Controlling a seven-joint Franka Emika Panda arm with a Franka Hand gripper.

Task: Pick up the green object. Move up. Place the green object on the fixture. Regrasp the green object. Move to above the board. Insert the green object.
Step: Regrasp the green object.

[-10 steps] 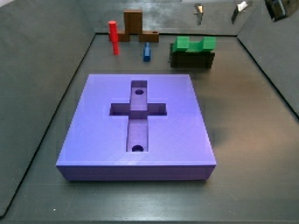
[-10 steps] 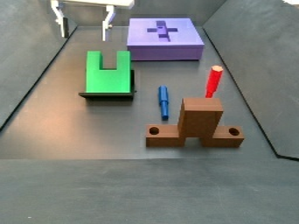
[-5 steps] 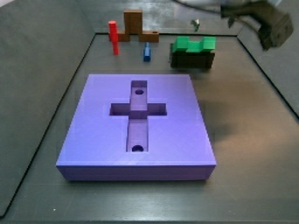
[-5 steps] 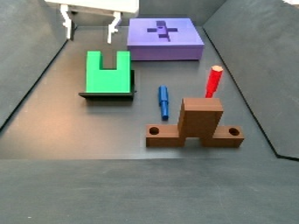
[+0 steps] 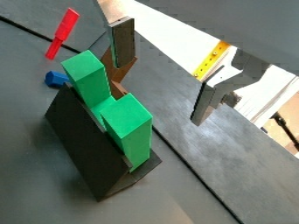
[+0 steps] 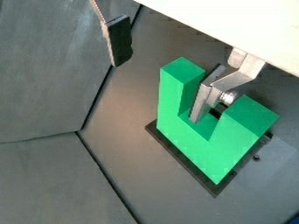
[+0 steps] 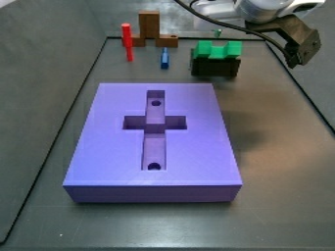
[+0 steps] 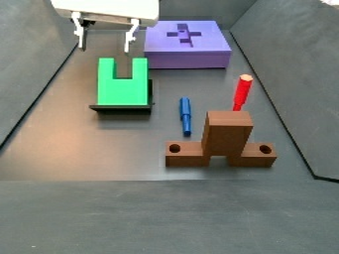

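Note:
The bright green object (image 8: 122, 81) lies on the dark fixture (image 8: 119, 106), notch facing up. In a side view the green object (image 7: 216, 51) sits on the fixture (image 7: 216, 70) behind the board (image 7: 190, 147). My gripper (image 8: 106, 38) hangs open and empty just above it, at its board-side end. It also shows in a side view (image 7: 220, 35). In a wrist view the gripper (image 6: 167, 66) has one finger (image 6: 216, 92) over the notch of the green object (image 6: 193, 122); the other finger (image 6: 119, 39) is off to its side. The green object (image 5: 111, 105) shows below the gripper (image 5: 163, 74).
A brown block shaped like an upside-down T, a thin red post (image 8: 244, 91) and a small blue peg (image 8: 185, 114) stand near the fixture. They show in a side view as the brown block (image 7: 157, 29), red post (image 7: 127, 39) and blue peg (image 7: 165, 59). Grey walls enclose the floor.
The gripper has moved down and in toward the green object on the fixture, still open. The green object and the other pieces have not moved.

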